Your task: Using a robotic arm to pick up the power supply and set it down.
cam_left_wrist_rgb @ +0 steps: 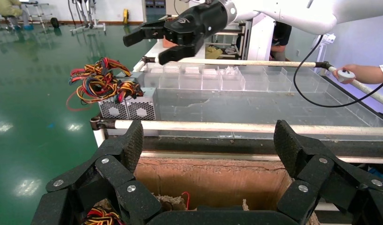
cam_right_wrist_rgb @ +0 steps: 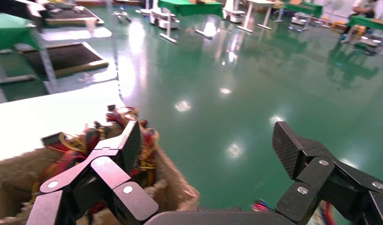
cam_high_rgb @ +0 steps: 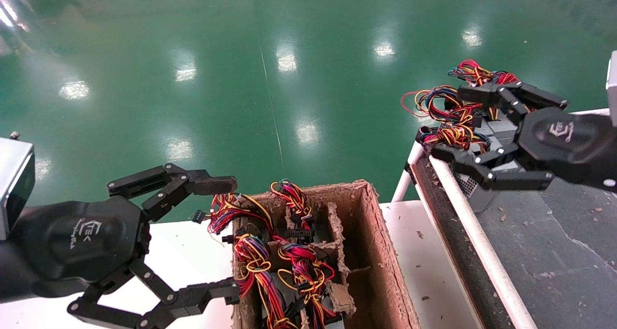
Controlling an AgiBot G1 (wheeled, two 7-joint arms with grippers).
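Grey power supplies [cam_left_wrist_rgb: 127,108] with vent grilles and tangled coloured wires [cam_high_rgb: 453,122] lie side by side at the end of a dark belt. My right gripper [cam_high_rgb: 450,123] hovers open just above them and holds nothing; the left wrist view shows that gripper [cam_left_wrist_rgb: 154,42] clear of the wires. More wire bundles [cam_high_rgb: 299,266] fill the compartments of a brown cardboard box [cam_high_rgb: 385,252]; the units under them are mostly hidden. My left gripper [cam_high_rgb: 226,237] stands open and empty at the box's left side. In the right wrist view the box [cam_right_wrist_rgb: 175,192] and its wires show at the lower left.
A white rail [cam_high_rgb: 477,237] and a black edge border the belt [cam_high_rgb: 554,252] beside the box. The box rests on a white table [cam_high_rgb: 424,252]. Green floor lies beyond. A person's hand [cam_left_wrist_rgb: 363,72] holding a corded device shows at the belt's far side.
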